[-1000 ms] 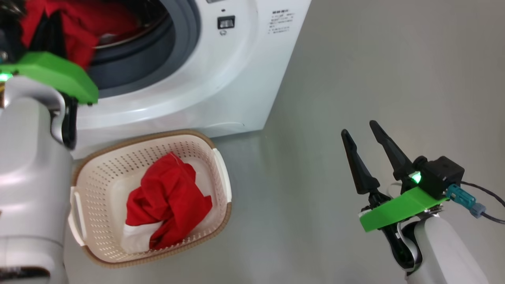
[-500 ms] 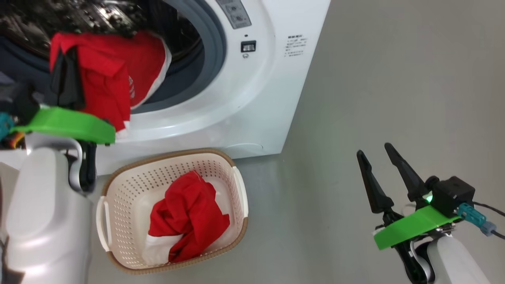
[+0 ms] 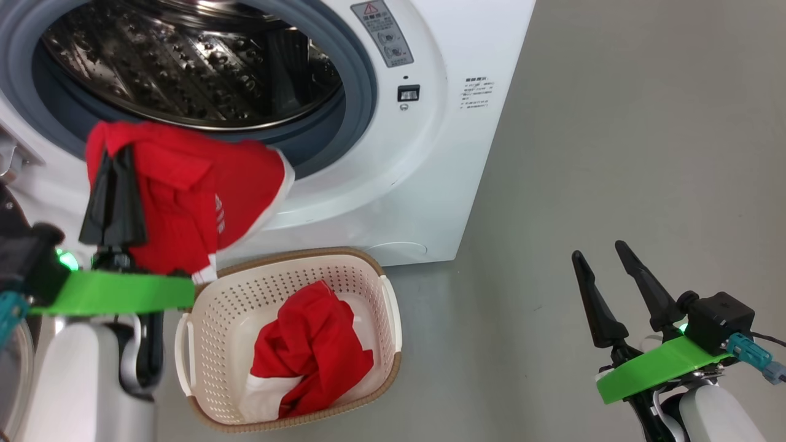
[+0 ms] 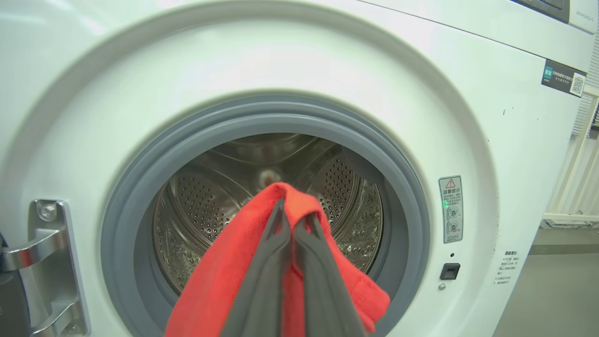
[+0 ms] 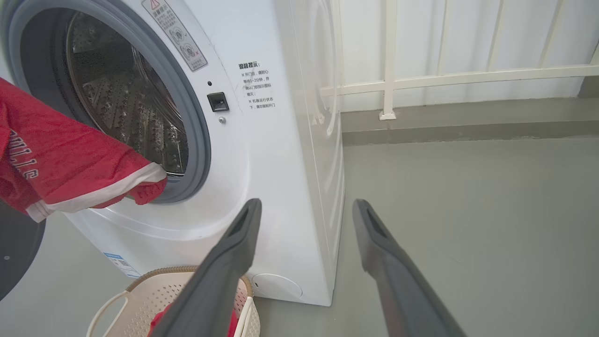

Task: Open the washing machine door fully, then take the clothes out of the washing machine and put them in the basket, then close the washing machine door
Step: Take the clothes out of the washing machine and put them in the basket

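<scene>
Clamped shut on the red garment (image 3: 202, 196), the left gripper (image 3: 118, 150) needed to centre over the basket (image 3: 295, 255) before releasing, the hem perhaps hanging outside it; the right gripper (image 3: 599, 250) idled, jaws apart.

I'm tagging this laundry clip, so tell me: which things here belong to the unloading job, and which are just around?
Job: washing machine; its open door; red garment pinched in the shut left claw; second red garment lying in the basket.
Just around: white railing; grey floor; open right claw, holding nothing.
</scene>
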Motion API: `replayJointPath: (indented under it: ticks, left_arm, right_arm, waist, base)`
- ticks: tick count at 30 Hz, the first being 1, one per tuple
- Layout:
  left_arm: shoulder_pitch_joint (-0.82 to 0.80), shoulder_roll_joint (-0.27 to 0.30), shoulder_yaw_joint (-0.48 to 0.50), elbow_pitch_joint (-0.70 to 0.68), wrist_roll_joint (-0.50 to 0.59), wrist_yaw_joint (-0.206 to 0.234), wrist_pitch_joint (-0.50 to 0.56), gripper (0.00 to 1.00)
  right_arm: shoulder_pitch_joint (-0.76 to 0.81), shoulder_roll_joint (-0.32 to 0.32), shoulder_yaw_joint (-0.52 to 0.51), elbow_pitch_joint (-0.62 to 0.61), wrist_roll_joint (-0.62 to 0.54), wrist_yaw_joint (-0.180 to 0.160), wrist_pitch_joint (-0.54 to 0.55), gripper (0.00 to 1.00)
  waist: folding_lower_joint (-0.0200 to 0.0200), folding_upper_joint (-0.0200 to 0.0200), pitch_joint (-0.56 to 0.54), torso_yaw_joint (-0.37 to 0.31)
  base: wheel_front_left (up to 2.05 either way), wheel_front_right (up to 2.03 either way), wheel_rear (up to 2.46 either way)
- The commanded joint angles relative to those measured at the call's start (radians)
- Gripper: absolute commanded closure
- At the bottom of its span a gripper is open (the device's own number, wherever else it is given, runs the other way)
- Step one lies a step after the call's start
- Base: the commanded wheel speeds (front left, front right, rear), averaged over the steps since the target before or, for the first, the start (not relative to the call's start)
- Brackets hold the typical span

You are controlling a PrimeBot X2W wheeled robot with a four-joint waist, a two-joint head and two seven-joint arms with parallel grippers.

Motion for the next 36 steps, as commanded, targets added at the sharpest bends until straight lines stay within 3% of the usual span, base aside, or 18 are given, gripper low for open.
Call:
replayJointPath:
  ticks: [1, 8, 15, 23, 36]
  left_arm:
    - [0.005, 0.025, 0.032, -0.042, -0.006, 0.002, 0.003, 1.0]
    - [0.114, 0.025, 0.026, -0.187, -0.01, 0.022, 0.044, 1.0]
    - [0.162, 0.02, -0.02, -0.131, 0.011, 0.022, 0.049, 1.0]
    - [0.136, 0.011, -0.087, 0.151, 0.043, 0.011, 0.012, 1.0]
    - [-0.126, 0.05, -0.188, 0.638, 0.129, -0.008, -0.007, 1.0]
  right_arm:
    - [0.007, -0.009, 0.014, -0.028, 0.005, 0.002, -0.012, 0.0]
    - [0.007, -0.008, 0.006, -0.036, 0.001, 0.002, -0.012, 0.0]
    - [-0.017, 0.0, 0.01, -0.042, -0.006, 0.002, -0.012, 0.0]
    - [-0.048, 0.021, 0.014, -0.054, -0.018, 0.002, -0.012, 0.0]
    - [-0.13, 0.07, 0.031, -0.071, -0.039, 0.002, -0.012, 0.0]
  waist:
    - [0.0, 0.0, 0.001, 0.001]
    - [0.0, 0.0, 0.024, 0.008]
    - [0.0, 0.0, 0.064, 0.006]
    - [0.0, 0.0, 0.135, -0.015]
    - [0.0, 0.0, 0.3, -0.07]
  base:
    - [0.0, 0.0, 0.0]
    - [0.0, 0.0, 0.0]
    - [0.0, 0.0, 0.0]
    - [0.0, 0.0, 0.0]
    - [0.0, 0.0, 0.0]
